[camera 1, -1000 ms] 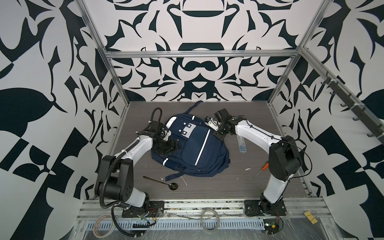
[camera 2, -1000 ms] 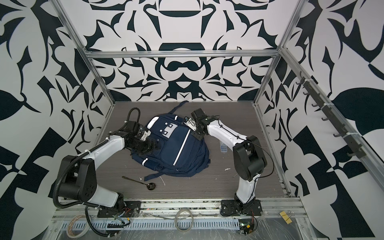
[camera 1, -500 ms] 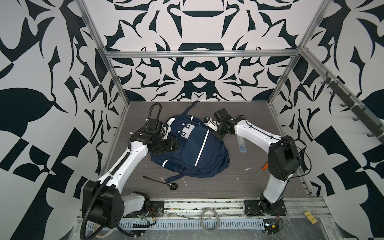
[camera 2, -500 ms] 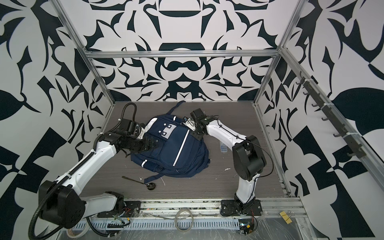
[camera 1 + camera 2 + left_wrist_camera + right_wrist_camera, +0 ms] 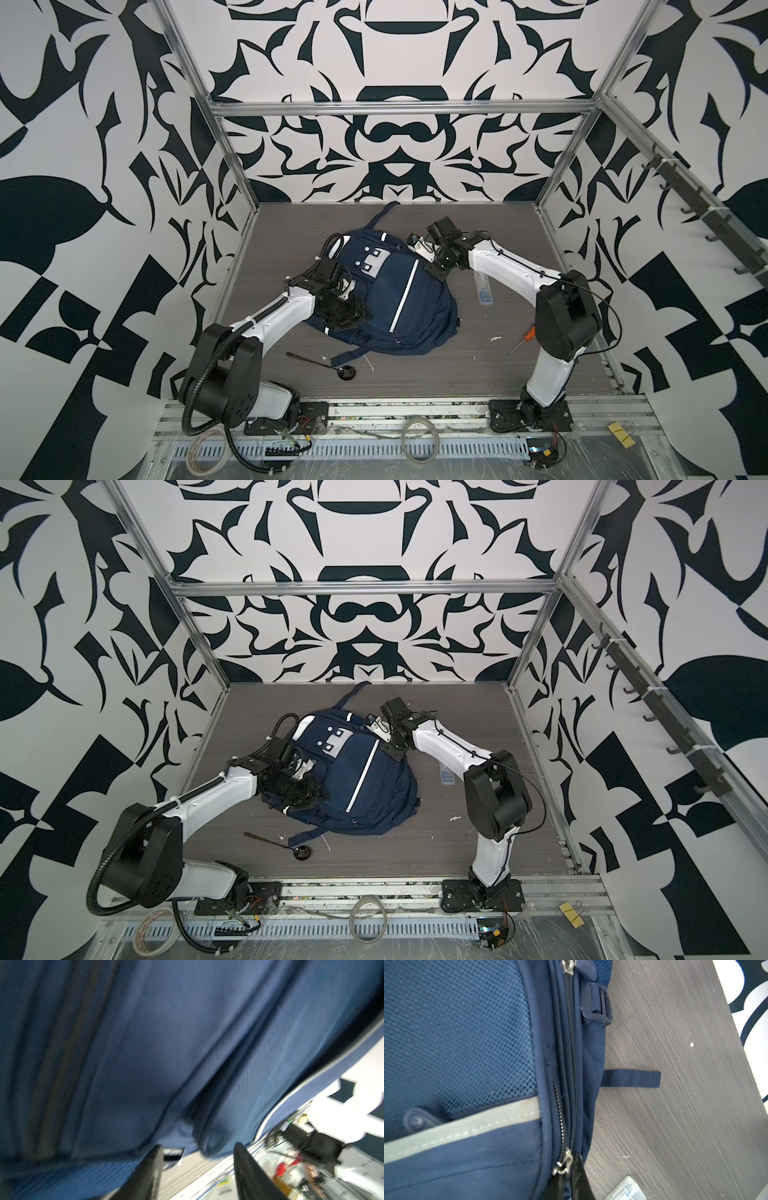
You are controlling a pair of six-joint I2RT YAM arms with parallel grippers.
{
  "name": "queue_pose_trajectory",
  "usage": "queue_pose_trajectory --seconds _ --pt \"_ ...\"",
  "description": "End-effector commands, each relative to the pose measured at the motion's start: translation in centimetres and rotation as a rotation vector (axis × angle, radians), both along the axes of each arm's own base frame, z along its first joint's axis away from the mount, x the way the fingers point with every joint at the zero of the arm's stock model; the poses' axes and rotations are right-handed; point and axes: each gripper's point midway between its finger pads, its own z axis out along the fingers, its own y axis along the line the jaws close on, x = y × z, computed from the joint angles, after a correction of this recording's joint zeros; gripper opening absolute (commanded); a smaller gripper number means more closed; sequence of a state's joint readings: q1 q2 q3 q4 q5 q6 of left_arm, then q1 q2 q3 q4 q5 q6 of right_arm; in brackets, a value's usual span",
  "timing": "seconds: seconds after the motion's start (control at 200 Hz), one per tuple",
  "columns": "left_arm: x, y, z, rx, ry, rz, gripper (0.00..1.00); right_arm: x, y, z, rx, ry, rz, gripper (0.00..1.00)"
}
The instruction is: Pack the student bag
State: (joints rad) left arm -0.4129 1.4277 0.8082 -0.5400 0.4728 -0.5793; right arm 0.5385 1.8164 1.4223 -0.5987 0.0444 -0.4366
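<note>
Middle of the grey table [image 5: 415,386]: student bag [image 5: 399,299] lies flat, front up; long axis goes far to near, near end turned slightly right.
Right gripper [image 5: 570,1176]: clenched at the bag's far right edge, tips touching the metal zip slider [image 5: 563,1164]. I cannot tell if it really pinches the pull.
Left gripper [image 5: 197,1145]: jaws apart at the bag's left side, a fold of navy fabric just before the tips, not clamped.
Deciding relation: zip track runs along the right edge, parallel to the long axis — so I judge the right arm drags it and the left steadies the bag.
Around: clear plastic case [image 5: 482,291] right of the bag; black spoon [image 5: 320,363] on the near side; orange-handled screwdriver [image 5: 524,336] near right.
In the way: only a loose strap [image 5: 631,1080] beside the zip — apart from it.
</note>
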Motion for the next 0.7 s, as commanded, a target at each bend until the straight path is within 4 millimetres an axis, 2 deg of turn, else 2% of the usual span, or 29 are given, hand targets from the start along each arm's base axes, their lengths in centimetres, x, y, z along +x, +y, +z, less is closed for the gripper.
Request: queue_pose_trajectory --seconds 0.0,0.18,0.25,0.39,0.52,0.695 --pt "1.5 -1.4 -0.2 -0.055 -0.017 0.014 0.47 0.8 1.9 2.3 0.086 -0.049 0.015 0.00" --pt "2.7 -2.2 -0.2 -0.070 -0.036 0.024 0.22 0.4 1.7 2.2 0.080 -0.038 0.019 0.00" --pt "3.1 -2.3 0.2 -0.072 -0.051 0.027 0.00 0.4 1.7 2.4 0.080 -0.040 0.022 0.00" --pt "4.8 -1.4 1.2 -0.065 -0.094 0.073 0.00 -0.2 1.4 2.7 0.075 -0.039 0.033 0.00" --pt "7.2 2.0 1.6 -0.034 -0.131 0.191 0.00 -1.6 0.6 3.2 0.068 -0.035 0.052 0.00" --pt "10.0 5.8 2.2 -0.028 -0.166 0.278 0.00 -4.8 -0.8 3.0 0.050 0.010 0.092 0.00"
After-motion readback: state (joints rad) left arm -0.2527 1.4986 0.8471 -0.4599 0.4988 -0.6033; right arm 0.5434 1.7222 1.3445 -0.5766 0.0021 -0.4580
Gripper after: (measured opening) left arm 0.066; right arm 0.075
